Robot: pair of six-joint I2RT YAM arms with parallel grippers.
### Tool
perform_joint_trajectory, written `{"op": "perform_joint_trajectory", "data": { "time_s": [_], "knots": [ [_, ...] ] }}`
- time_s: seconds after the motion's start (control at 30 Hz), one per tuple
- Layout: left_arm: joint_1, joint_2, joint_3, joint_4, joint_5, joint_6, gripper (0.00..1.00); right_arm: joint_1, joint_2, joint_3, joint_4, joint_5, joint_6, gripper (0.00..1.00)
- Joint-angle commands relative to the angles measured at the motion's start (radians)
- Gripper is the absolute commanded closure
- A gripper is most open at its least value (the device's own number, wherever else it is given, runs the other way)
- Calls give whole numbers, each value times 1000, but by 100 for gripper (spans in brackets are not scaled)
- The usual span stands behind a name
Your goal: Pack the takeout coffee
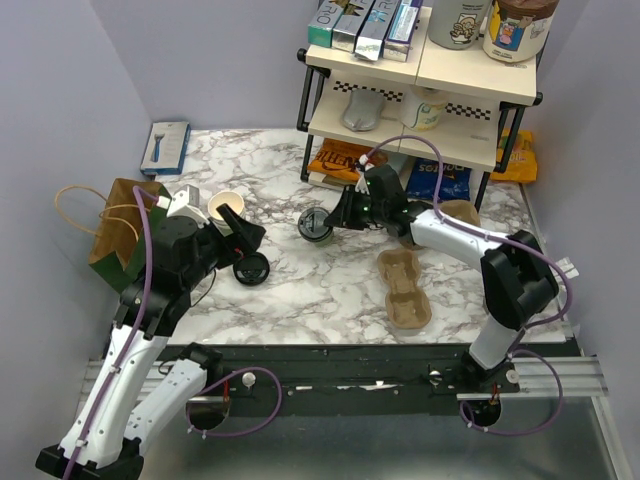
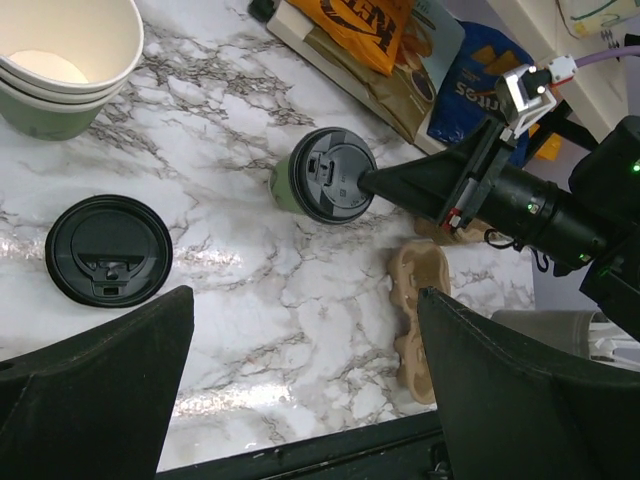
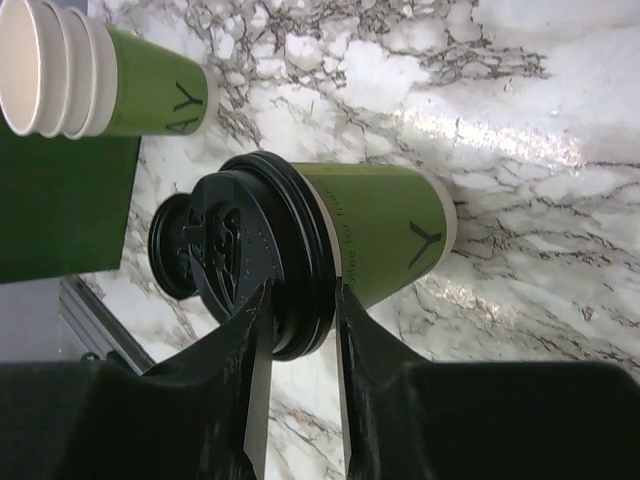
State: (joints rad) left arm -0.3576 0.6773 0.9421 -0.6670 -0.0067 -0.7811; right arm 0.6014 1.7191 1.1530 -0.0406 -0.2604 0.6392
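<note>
Near the centre of the top view, right fingers (image 1: 334,221) set at a slim gap astride the edge of the lid (image 3: 235,255): one over its top face, the other under its skirt, against the green wall of the coffee (image 3: 375,240). Apparently touching on both sides; cannot tell how firmly. Coffee upright, to judge by the matching lean of the stack of cups (image 3: 110,85) at upper left of the right wrist view.

Probably the moment of taking hold for the lift. Squeeze only enough to hold, to avoid popping the lid or creasing the paper wall. Raise straight off the tabletop (image 1: 330,295) before any sideways travel, with the wrist held level against tipping; cannot tell whether filled. Pass wide of the stack, near the coffee but apart from it.

Most likely bound for the carrier (image 1: 405,290) just in front of the shelf, partly hidden behind the right arm in the top view: lower into a pocket rather than drop, and let go only once seated.

Left of centre, left fingers (image 1: 245,242) spread wide, holding nothing, beside the loose lid (image 2: 108,250), flat on the marble and well apart from the coffee. Best kept parked, out of the path. On any slip of the lid, set down and regrip lower on the wall.
</note>
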Motion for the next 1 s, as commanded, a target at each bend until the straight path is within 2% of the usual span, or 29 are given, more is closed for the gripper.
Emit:
{"op": "perform_joint_trajectory", "data": {
  "time_s": [0.0, 0.07, 0.17, 0.43, 0.73, 0.97],
  "knots": [
    [0, -4, 23, -16, -36, 20, 1, 6, 53, 56, -15, 82, 11, 72],
    [0, -10, 23, -17, -50, 17, 1, 6, 47, 59, -16, 108, 8, 78],
    [0, -13, 26, -17, -58, 14, 1, 3, 45, 60, -25, 147, 5, 82],
    [0, -12, 27, -22, -65, 2, 1, -80, 13, 28, -44, 155, 28, 83],
    [-1, -7, 27, -17, -76, -7, 1, -250, -44, -68, -51, 35, 91, 82],
    [0, 4, 38, -19, -82, -18, 1, -328, -79, -91, -54, -62, 142, 80]
  ]
}}
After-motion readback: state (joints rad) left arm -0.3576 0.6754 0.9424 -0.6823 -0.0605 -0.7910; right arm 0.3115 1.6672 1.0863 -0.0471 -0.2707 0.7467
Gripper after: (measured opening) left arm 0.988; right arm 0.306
